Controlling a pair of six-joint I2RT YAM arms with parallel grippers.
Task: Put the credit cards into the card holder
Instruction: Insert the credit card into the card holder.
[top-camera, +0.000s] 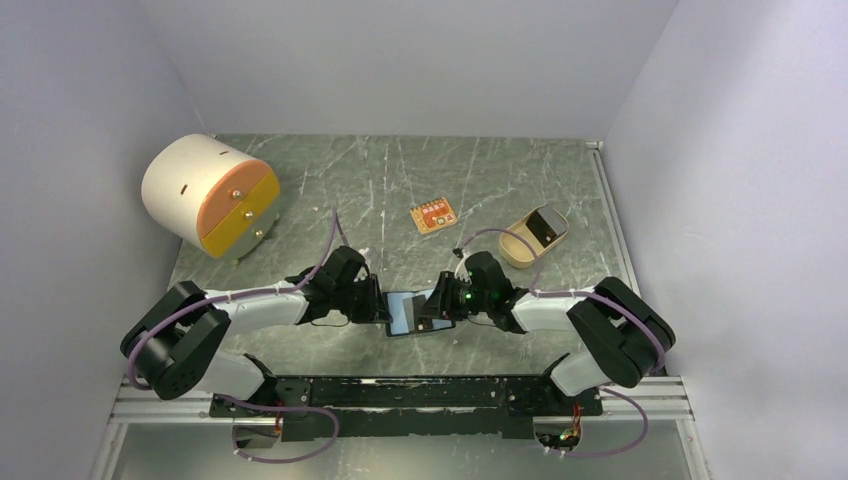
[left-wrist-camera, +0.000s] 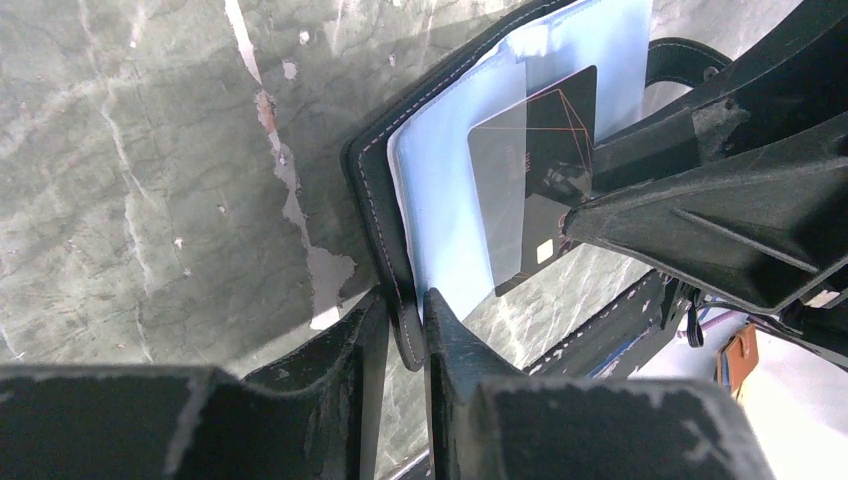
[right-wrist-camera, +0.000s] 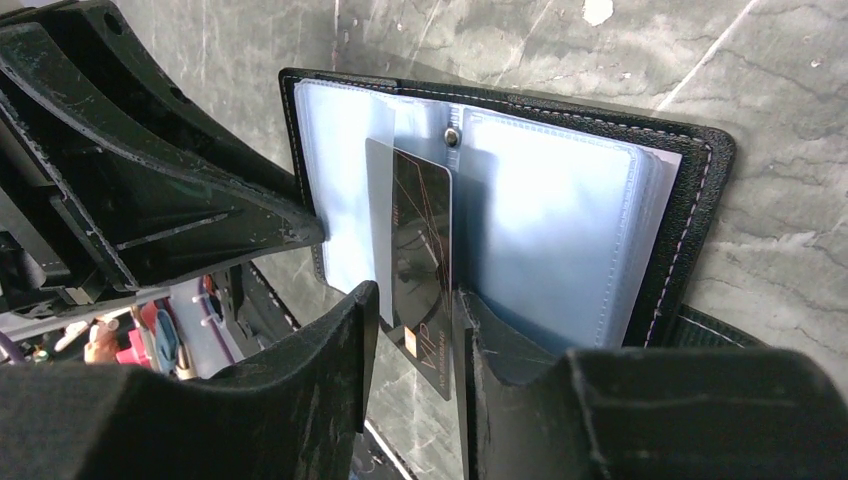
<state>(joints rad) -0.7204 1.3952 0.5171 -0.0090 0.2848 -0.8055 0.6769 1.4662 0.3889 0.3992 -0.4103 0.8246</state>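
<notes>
The job is partway done, as I judge it. The holder (right-wrist-camera: 690, 200) hangs open over the middle of the bench's (top-camera: 400, 170) near edge, between the two arms. The left claw (left-wrist-camera: 403, 305) is closed on the rim of its black cover and holds it up. One card (right-wrist-camera: 415, 230) sits part of the way into a bluish pocket beside the spine. Its left side is under the clear plastic and its right side sticks out towards the spine. The right claw (right-wrist-camera: 412, 295) has its jaws apart with that free side between them, and I cannot see them pressing on it. So this card wants a last push home.

What looks like a second card (top-camera: 547, 224) lies in the tan tray (top-camera: 515, 250) towards the bench's right edge, well apart from the holder. That one is not yet picked up, so I take it the task is less than half done.

The bench top is dark green marbled stone, scuffed with pale scratches and chipped patches. A white drum (top-camera: 190, 180) with orange and yellow drawer fronts stands by the far left corner. A small orange board (top-camera: 433, 216) lies near the middle, towards the far edge. Plain pale walls (top-camera: 400, 60) close in the far edge and both sides.
</notes>
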